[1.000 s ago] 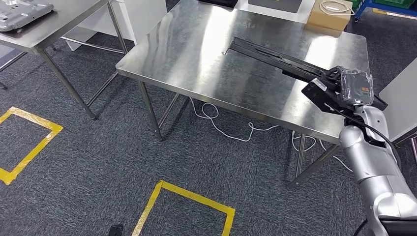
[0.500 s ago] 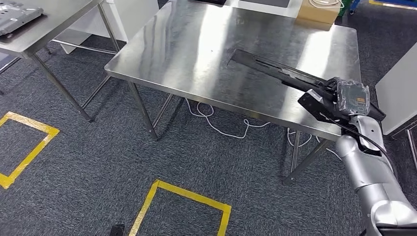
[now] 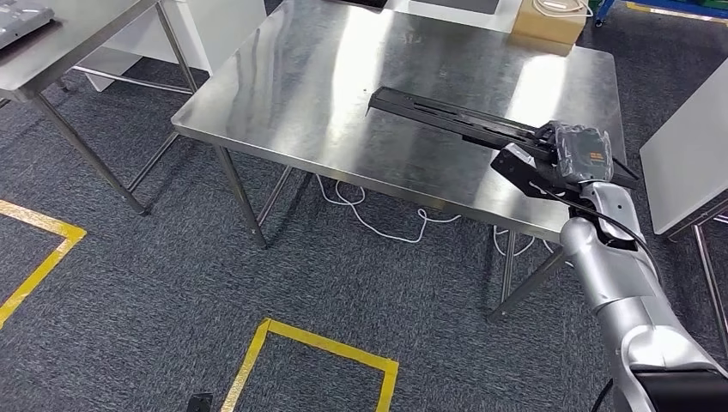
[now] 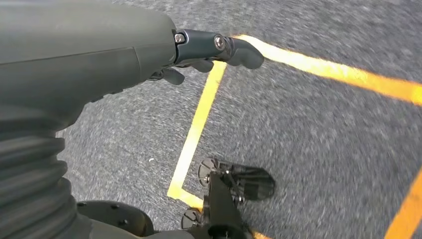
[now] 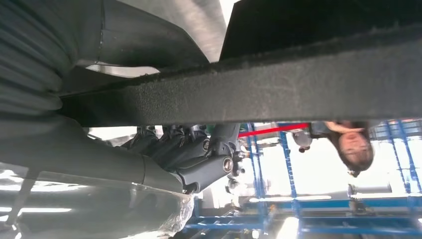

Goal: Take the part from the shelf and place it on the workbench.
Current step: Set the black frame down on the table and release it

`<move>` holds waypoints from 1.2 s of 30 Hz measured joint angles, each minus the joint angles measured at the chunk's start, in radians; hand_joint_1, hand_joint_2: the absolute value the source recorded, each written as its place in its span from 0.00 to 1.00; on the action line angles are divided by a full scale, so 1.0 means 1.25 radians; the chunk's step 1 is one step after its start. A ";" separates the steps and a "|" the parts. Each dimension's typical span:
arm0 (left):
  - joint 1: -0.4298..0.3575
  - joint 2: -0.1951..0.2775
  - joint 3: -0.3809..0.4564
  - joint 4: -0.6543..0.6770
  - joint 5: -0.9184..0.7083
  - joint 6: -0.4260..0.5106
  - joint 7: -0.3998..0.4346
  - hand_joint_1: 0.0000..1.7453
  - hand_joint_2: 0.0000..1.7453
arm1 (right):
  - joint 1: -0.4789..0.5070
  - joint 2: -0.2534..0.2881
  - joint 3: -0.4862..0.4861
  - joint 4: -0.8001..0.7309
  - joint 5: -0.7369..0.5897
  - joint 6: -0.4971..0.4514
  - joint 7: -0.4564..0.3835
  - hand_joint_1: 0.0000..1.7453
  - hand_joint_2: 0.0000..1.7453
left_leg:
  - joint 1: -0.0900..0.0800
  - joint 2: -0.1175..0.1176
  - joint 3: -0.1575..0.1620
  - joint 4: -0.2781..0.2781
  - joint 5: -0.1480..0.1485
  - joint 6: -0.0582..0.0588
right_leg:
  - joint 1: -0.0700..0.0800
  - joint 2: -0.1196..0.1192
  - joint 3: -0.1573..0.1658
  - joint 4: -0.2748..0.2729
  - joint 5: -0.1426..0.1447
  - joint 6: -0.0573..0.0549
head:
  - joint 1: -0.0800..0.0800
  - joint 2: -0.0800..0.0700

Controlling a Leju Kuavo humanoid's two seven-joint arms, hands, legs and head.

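1. Head view: a steel workbench (image 3: 326, 94) stands ahead on grey carpet. A long black part (image 3: 455, 118) lies across the bench's right half, running from the middle toward the near right edge. The right hand (image 3: 573, 153), wrapped in clear plastic, grasps the part's near end at that edge. A cardboard box (image 3: 550, 21) sits at the far right corner. White cable (image 3: 378, 227) trails on the floor under the bench. A second steel table (image 3: 60, 51) stands at far left, and yellow floor tape (image 3: 318, 343) marks squares on the near carpet.
2. Left wrist view: the left hand (image 4: 199, 55) hangs above carpet and yellow tape, fingers loosely apart, holding nothing.
3. Right wrist view: the dark fingers (image 5: 199, 149) curl around the black part, which crosses the picture as a broad bar. Blue racking (image 5: 318, 209) and a person (image 5: 353, 144) appear beyond.
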 joint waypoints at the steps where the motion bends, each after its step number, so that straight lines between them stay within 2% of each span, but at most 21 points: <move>1: 0.000 0.000 0.001 0.000 -0.001 0.000 -0.001 0.00 1.00 | -0.004 0.000 0.000 0.006 0.001 0.000 -0.002 1.00 1.00 | -0.002 0.000 0.003 -0.004 0.001 0.008 | -0.001 -0.002 -0.004 0.007 -0.005 0.004 | 0.000 0.000; 3: 0.000 0.000 0.002 0.000 -0.004 -0.001 -0.001 0.00 1.00 | -0.013 0.001 0.002 0.018 0.002 0.000 -0.005 1.00 1.00 | -0.003 -0.001 0.008 -0.011 0.003 0.022 | -0.004 -0.007 -0.034 0.065 -0.031 0.005 | 0.002 0.000; 4: -0.001 0.000 0.002 0.000 -0.005 -0.001 -0.001 0.00 1.00 | -0.017 0.002 0.002 0.025 0.003 0.000 -0.006 1.00 1.00 | -0.004 -0.001 0.008 -0.012 0.002 0.025 | -0.005 -0.008 -0.061 0.119 -0.052 0.003 | 0.003 0.000; 6: -0.001 0.000 0.002 0.000 -0.009 0.000 -0.001 0.00 1.00 | -0.020 0.002 0.004 0.043 0.004 -0.002 -0.008 1.00 1.00 | -0.006 -0.001 0.009 -0.011 0.000 0.029 | -0.006 -0.007 -0.123 0.224 -0.081 0.005 | 0.004 0.000; 7: -0.001 0.000 0.002 0.000 -0.011 0.000 -0.001 0.00 1.00 | -0.022 0.002 0.004 0.053 0.004 -0.004 -0.010 1.00 1.00 | -0.006 -0.002 0.010 -0.011 -0.001 0.030 | -0.005 -0.007 -0.139 0.244 -0.080 0.009 | 0.004 0.000; 8: -0.001 0.000 0.002 0.000 -0.012 0.000 0.000 0.00 1.00 | -0.024 0.002 0.005 0.062 0.005 -0.007 -0.012 1.00 1.00 | -0.007 -0.003 0.012 -0.011 -0.002 0.030 | -0.005 -0.007 -0.136 0.225 -0.064 0.016 | 0.004 0.000; 10: -0.002 0.000 0.002 0.000 -0.015 0.000 0.000 0.00 1.00 | -0.034 0.002 0.007 0.077 0.006 -0.017 -0.017 1.00 1.00 | -0.010 -0.004 0.016 -0.011 -0.004 0.029 | -0.004 -0.011 -0.089 0.108 -0.008 0.024 | 0.004 0.000; 12: -0.003 0.000 0.002 -0.001 -0.017 0.001 0.000 0.00 1.00 | -0.049 0.003 0.008 0.091 0.007 -0.029 -0.020 1.00 1.00 | -0.013 -0.004 0.017 -0.010 -0.007 0.023 | 0.003 -0.015 -0.045 0.014 0.031 0.014 | 0.005 0.000; 14: -0.003 -0.001 0.002 -0.001 -0.017 0.002 0.000 0.00 1.00 | -0.064 0.004 0.009 0.106 0.010 -0.037 -0.020 1.00 1.00 | -0.016 -0.003 0.017 -0.010 -0.009 0.017 | 0.010 -0.015 -0.035 -0.003 0.038 -0.001 | 0.004 0.000; 17: -0.003 0.000 0.005 -0.001 -0.015 0.004 0.000 0.00 1.00 | -0.080 0.008 0.010 0.126 0.017 -0.038 -0.017 1.00 1.00 | -0.016 -0.002 0.010 0.014 -0.027 0.006 | -0.005 -0.014 -0.027 -0.008 0.040 -0.019 | 0.003 0.000; 18: -0.003 0.001 0.005 -0.001 -0.014 0.004 0.000 0.00 1.00 | -0.084 0.010 0.010 0.132 0.018 -0.038 -0.017 1.00 1.00 | -0.014 -0.001 -0.004 0.049 -0.046 0.002 | -0.010 -0.014 -0.022 -0.010 0.039 -0.026 | 0.003 0.000; 20: -0.002 0.002 0.006 -0.001 -0.013 0.005 0.000 0.00 1.00 | -0.093 0.016 0.010 0.146 0.021 -0.038 -0.016 1.00 1.00 | -0.009 0.000 -0.056 0.160 -0.097 -0.006 | -0.009 -0.014 -0.017 -0.010 0.036 -0.037 | 0.003 0.000; 22: -0.001 0.002 0.007 -0.001 -0.013 0.005 -0.001 0.00 1.00 | -0.101 0.022 0.011 0.164 0.024 -0.038 -0.016 1.00 1.00 | -0.005 0.000 -0.098 0.234 -0.116 -0.011 | -0.007 -0.012 -0.012 -0.009 0.033 -0.040 | 0.003 0.000; 23: -0.001 0.003 0.008 -0.001 -0.013 0.005 -0.002 0.00 1.00 | -0.105 0.024 0.012 0.175 0.025 -0.038 -0.016 1.00 1.00 | -0.003 0.001 -0.097 0.223 -0.100 -0.011 | -0.006 -0.011 -0.010 -0.009 0.031 -0.039 | 0.003 0.000; 24: -0.001 0.003 0.009 -0.001 -0.013 0.005 -0.003 0.00 1.00 | -0.109 0.025 0.013 0.185 0.026 -0.038 -0.017 1.00 1.00 | -0.002 0.001 -0.081 0.183 -0.073 -0.011 | -0.006 -0.009 -0.007 -0.008 0.029 -0.038 | 0.003 0.000; 25: -0.001 0.004 0.010 -0.001 -0.013 0.005 -0.004 0.00 1.00 | -0.114 0.026 0.014 0.195 0.025 -0.038 -0.020 1.00 1.00 | -0.001 0.001 -0.053 0.123 -0.040 -0.010 | -0.006 -0.008 -0.005 -0.006 0.026 -0.035 | 0.003 0.000; 27: -0.001 0.005 0.010 -0.001 -0.013 0.005 -0.005 0.00 1.00 | -0.126 0.027 0.015 0.211 0.024 -0.040 -0.024 1.00 1.00 | -0.002 0.001 -0.006 0.028 -0.005 -0.004 | -0.001 -0.006 -0.005 -0.002 0.019 -0.028 | 0.004 0.000; 28: -0.001 0.006 0.011 -0.001 -0.013 0.005 -0.005 0.00 1.00 | -0.131 0.027 0.015 0.218 0.023 -0.042 -0.026 1.00 1.00 | -0.003 0.001 0.004 0.007 -0.002 -0.001 | 0.001 -0.005 -0.006 0.000 0.017 -0.024 | 0.005 0.000; 32: 0.000 0.007 0.014 -0.001 -0.014 0.001 -0.007 0.00 1.00 | -0.140 0.027 0.016 0.243 0.023 -0.046 -0.033 1.00 1.00 | -0.007 0.001 0.014 -0.008 -0.006 0.017 | 0.004 -0.007 -0.015 0.014 0.005 -0.010 | 0.007 0.000; 34: -0.001 0.007 0.016 -0.001 -0.014 -0.002 -0.012 0.00 1.00 | -0.144 0.026 0.018 0.255 0.021 -0.050 -0.037 1.00 1.00 | -0.005 0.001 0.020 -0.014 -0.007 0.028 | 0.001 -0.009 -0.059 0.091 -0.024 -0.010 | 0.008 0.000; 36: -0.001 0.007 0.017 -0.001 -0.014 0.000 -0.016 0.00 1.00 | -0.145 0.026 0.019 0.267 0.017 -0.054 -0.041 1.00 1.00 | -0.005 0.001 0.022 -0.014 -0.011 0.032 | -0.001 -0.009 -0.126 0.203 -0.058 -0.011 | 0.008 0.000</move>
